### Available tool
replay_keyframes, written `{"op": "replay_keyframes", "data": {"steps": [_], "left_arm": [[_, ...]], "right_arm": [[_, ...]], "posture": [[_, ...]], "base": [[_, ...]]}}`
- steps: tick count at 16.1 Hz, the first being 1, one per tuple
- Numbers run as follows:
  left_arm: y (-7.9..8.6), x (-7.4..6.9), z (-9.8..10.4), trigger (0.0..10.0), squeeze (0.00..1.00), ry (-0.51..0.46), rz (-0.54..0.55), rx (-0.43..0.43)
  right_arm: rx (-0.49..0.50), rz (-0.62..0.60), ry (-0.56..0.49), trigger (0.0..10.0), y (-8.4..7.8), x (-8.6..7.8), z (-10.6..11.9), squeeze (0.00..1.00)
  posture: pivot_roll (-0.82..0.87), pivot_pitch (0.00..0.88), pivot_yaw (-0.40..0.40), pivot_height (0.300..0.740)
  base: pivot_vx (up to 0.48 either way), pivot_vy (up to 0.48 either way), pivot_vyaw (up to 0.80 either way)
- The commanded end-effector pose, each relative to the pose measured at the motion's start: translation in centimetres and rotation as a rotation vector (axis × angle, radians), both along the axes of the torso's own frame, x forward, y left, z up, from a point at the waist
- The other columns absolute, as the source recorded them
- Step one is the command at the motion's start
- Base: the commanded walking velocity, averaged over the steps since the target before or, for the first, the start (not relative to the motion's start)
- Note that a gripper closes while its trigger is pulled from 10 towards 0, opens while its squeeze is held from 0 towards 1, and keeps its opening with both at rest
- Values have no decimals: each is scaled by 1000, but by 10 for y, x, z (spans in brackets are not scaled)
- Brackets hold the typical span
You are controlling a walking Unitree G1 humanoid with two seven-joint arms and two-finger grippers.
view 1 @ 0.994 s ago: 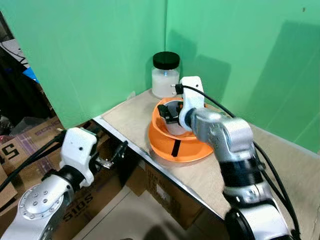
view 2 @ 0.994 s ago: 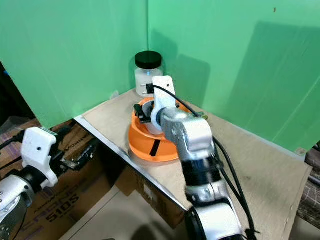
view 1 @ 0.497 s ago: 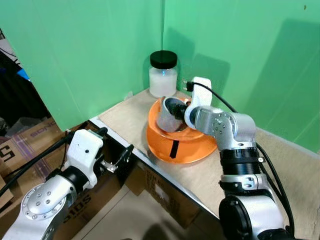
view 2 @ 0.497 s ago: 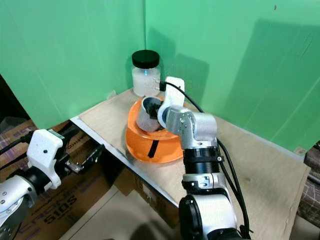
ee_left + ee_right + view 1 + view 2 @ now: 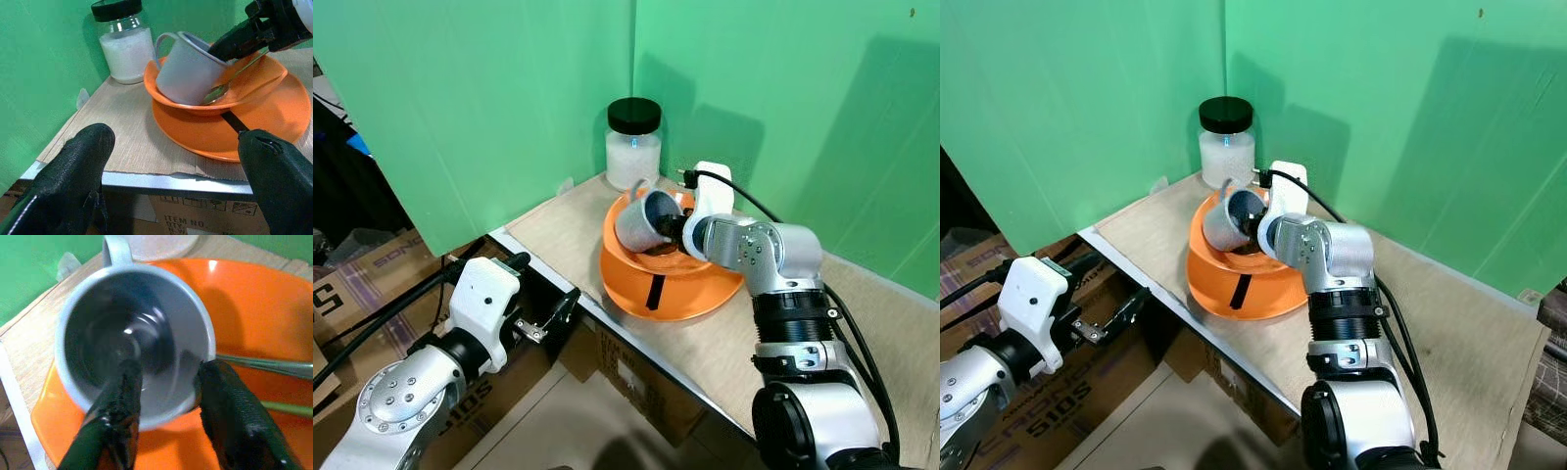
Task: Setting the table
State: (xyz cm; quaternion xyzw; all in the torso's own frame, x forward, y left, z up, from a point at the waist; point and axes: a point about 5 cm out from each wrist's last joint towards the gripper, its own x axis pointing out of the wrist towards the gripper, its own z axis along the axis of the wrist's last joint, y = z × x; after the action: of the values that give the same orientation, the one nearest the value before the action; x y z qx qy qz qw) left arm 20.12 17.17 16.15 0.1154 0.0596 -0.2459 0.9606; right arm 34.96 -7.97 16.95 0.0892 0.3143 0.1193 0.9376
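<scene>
**Mug lying tipped in the stacked orange dishes**

The right gripper (image 5: pixel 166 411) stands open at the wall of a grey mug (image 5: pixel 643 219), one finger inside the cup and one outside at the rim. The mug rests tilted, mouth turned toward the arm, its base still low within the orange bowl (image 5: pixel 628 245). The bowl sits on an orange plate (image 5: pixel 680 299) near the desk's (image 5: pixel 563 225) front edge, towards the back corner. A metal spoon (image 5: pixel 230 81) lies in the bowl, bowl end beside the mug's base. A glass jar (image 5: pixel 633 147) with a black lid and white granular contents stands just behind, in the corner. The left gripper (image 5: pixel 171 196) hovers off the front edge, fingers spread and holding nothing.

Risks, as judged from this pose: the mug appears glazed and smooth, and a thin rim grip on a tilted cylinder may let it rotate or slip. Its base could catch the bowl's sloped wall or nudge the spoon. The mug's loop handle points towards the jar, which stands near enough to be struck on a careless swing. The plate and bowl look glossy, probably plastic or glazed ware; the desk is matt, wood-grained, with a metal strip along its front edge.
</scene>
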Motion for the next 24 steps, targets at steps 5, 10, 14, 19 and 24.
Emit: {"op": "replay_keyframes", "data": {"steps": [5, 10, 14, 19, 24], "left_arm": [[-1, 0, 2, 10000, 0, -31, -5, 20], [-6, 0, 0, 10000, 0, -35, -27, 29], [-7, 0, -1, 10000, 0, -33, -37, 36], [-8, 0, -1, 10000, 0, -25, -61, 41], [-11, -1, -2, 10000, 0, -18, -78, 43]], "right_arm": [[0, 132, -343, 314, 1, 4, 36, 0], [-15, 559, -570, 10000, 10, -15, 57, 1000], [-104, 760, -509, 10000, 21, -31, 37, 1000], [-213, 662, -460, 10000, 27, -21, 20, 1000], [-242, 585, -411, 10000, 29, -12, 13, 0]], "posture": [[44, 0, 21, 740], [33, 0, 18, 740], [38, 0, 17, 740], [34, 0, 24, 740], [43, 0, 23, 740]], "base": [[0, 0, 0], [0, 0, 0], [0, 0, 0], [0, 0, 0], [0, 0, 0]]}}
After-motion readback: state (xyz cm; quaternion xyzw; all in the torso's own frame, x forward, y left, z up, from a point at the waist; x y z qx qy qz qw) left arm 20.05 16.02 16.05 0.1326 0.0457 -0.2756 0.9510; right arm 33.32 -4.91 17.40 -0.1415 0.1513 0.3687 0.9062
